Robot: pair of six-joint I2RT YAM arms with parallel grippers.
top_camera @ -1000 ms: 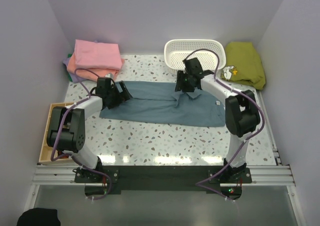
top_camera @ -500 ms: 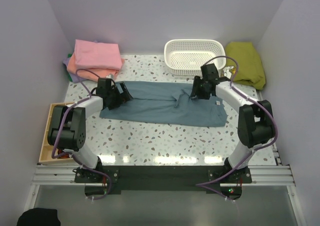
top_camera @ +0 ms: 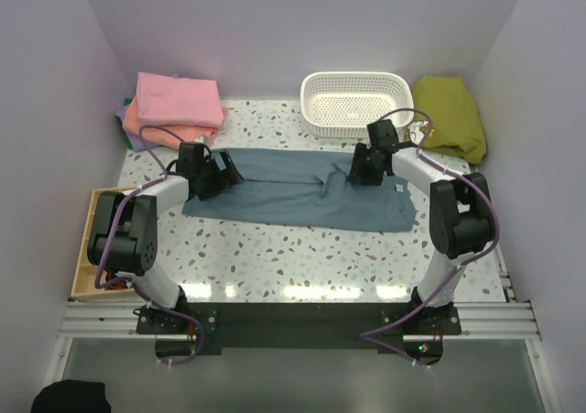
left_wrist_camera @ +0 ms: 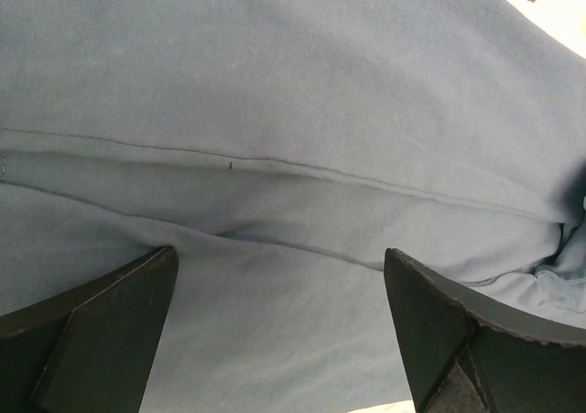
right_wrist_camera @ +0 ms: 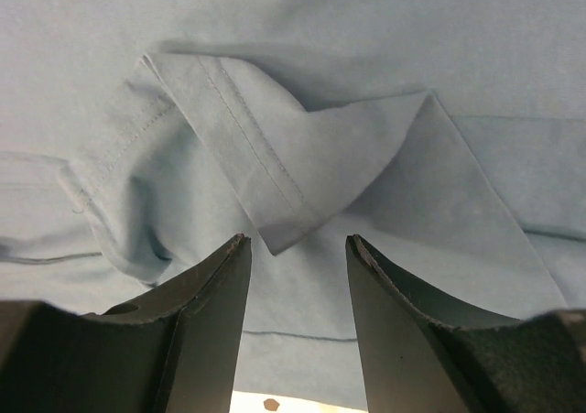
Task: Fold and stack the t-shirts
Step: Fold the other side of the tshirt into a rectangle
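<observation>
My left tool [left_wrist_camera: 279, 262] gaped wide, my right tool [right_wrist_camera: 298, 244] half open, both empty over the blue-grey t-shirt [top_camera: 293, 198] on the counter [top_camera: 302, 257]. Closing there risked pinching only the sleeve flap [right_wrist_camera: 293, 157], bunching the fold.

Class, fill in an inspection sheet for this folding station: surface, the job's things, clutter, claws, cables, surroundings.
Surface: speckled table, no spills seen.
Job's things: blue-grey shirt lies across the middle as a long strip, with one sleeve corner turned over. A pink shirt tops an orange shirt in the far left corner.
Clutter: white basket, olive cloth, wooden box.
Claws: left claw is wide open over the blue-grey shirt. Right claw is partly open over the sleeve corner and grips nothing.
Cables: purple cables loop along both arms; none are seen snagged.
Surroundings: lilac walls, metal rail.
</observation>
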